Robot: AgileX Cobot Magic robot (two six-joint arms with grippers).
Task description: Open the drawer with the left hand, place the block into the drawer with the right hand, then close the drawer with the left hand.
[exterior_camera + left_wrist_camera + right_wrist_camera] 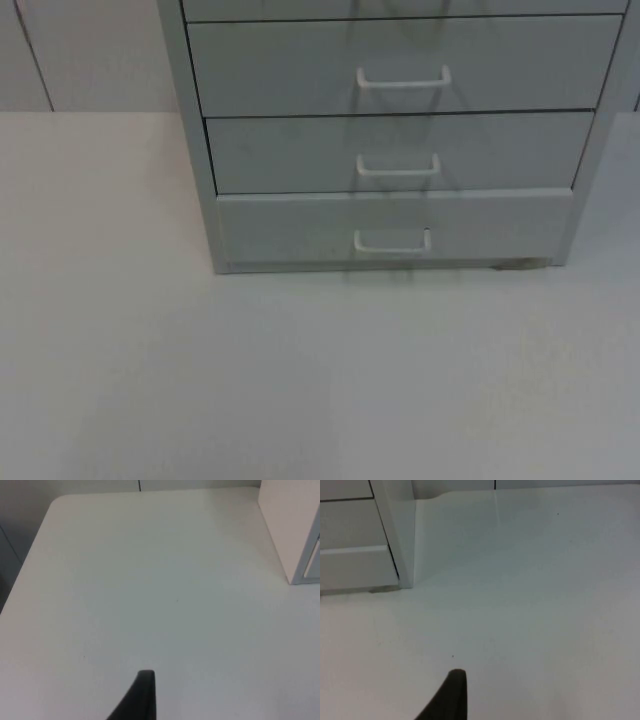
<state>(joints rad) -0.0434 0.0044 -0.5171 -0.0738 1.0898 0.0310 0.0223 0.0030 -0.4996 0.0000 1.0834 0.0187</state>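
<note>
A grey drawer cabinet [200, 150] stands at the back of the white table [300, 380]. Three drawer fronts face me, each with a white handle. The lowest drawer [300, 228] has its handle [392, 243] in the middle, and its front stands slightly proud of the cabinet frame. My left gripper [142, 695] hovers over bare table to the left of the cabinet, whose side wall [295, 530] is well ahead of it. My right gripper [452, 695] hovers over bare table to the right of the cabinet, with the lowest drawer's front [355, 567] some way off.
The table's rounded far corner [57, 502] and left edge lie ahead of the left gripper. The grey partition wall [80, 50] rises behind the cabinet. Wide bare table top stretches in front of the cabinet.
</note>
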